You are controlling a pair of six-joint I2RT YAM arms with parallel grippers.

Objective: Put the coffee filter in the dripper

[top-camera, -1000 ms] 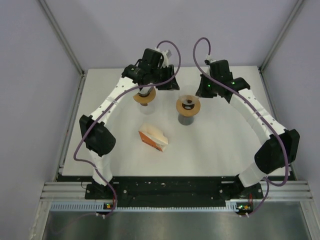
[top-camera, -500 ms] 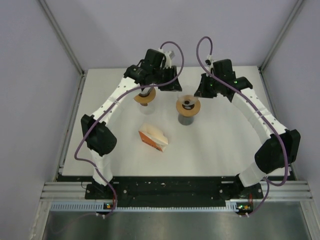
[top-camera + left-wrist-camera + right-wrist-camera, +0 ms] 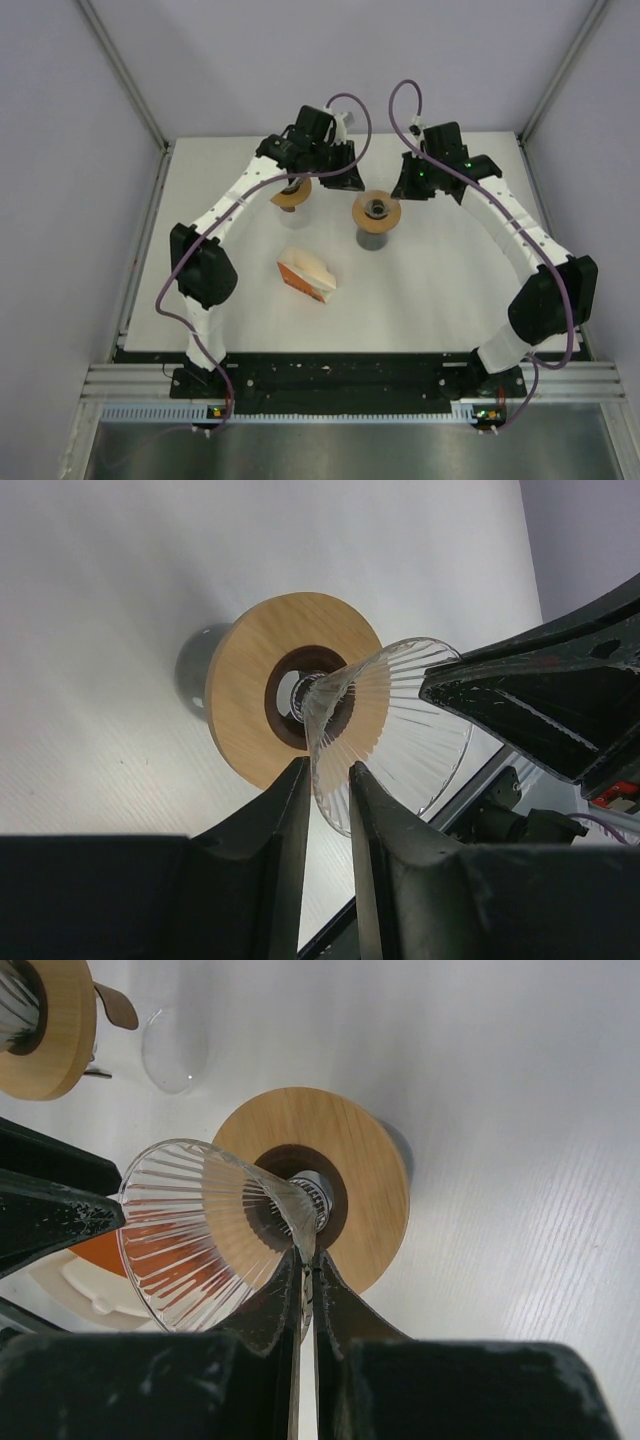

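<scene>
A clear ribbed coffee filter is held over a dripper with a round wooden collar (image 3: 377, 210), which sits on a dark cup (image 3: 372, 238) at the table's middle back. My right gripper (image 3: 403, 186) is shut on the filter's rim from the right, as the right wrist view shows (image 3: 308, 1255). My left gripper (image 3: 345, 178) reaches in from the left; in the left wrist view its jaws (image 3: 327, 770) stand narrowly apart around the rim of the filter (image 3: 390, 720). An orange and white filter pack (image 3: 306, 277) lies flat on the table in front, held by neither gripper.
A second dripper with a wooden collar (image 3: 291, 195) stands at the back left under the left arm; it also shows in the right wrist view (image 3: 40, 1020), next to a clear glass vessel (image 3: 175, 1050). Enclosure walls ring the white table (image 3: 450, 290).
The left arm's wrist has shifted a little right and down toward the middle dripper. The right gripper and the dripper have stayed nearly still.
</scene>
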